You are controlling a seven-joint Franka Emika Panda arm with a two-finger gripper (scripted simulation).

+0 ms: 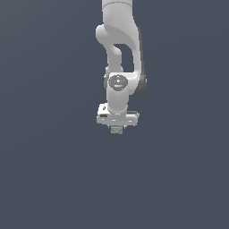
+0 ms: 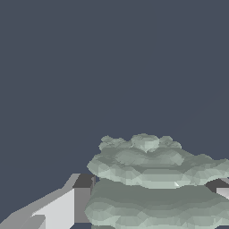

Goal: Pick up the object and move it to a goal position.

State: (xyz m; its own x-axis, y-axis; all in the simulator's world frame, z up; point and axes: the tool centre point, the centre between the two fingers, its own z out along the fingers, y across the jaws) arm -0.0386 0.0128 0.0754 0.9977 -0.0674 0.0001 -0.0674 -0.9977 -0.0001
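Pale grey-green and ridged like stacked coils, the object [image 1: 116,129] sits directly between the fingers of the white gripper [image 1: 117,129], which appear clenched on its two sides, one finger [image 2: 67,205] pressed against its flank in the wrist view. Its stubby body pokes out just below the gripper's crossbar, held over the plain dark grey surface [image 1: 53,179]. No goal marker shows anywhere, the fingertips are largely masked by the block, and whether it rests on the surface or hangs clear cannot be told.
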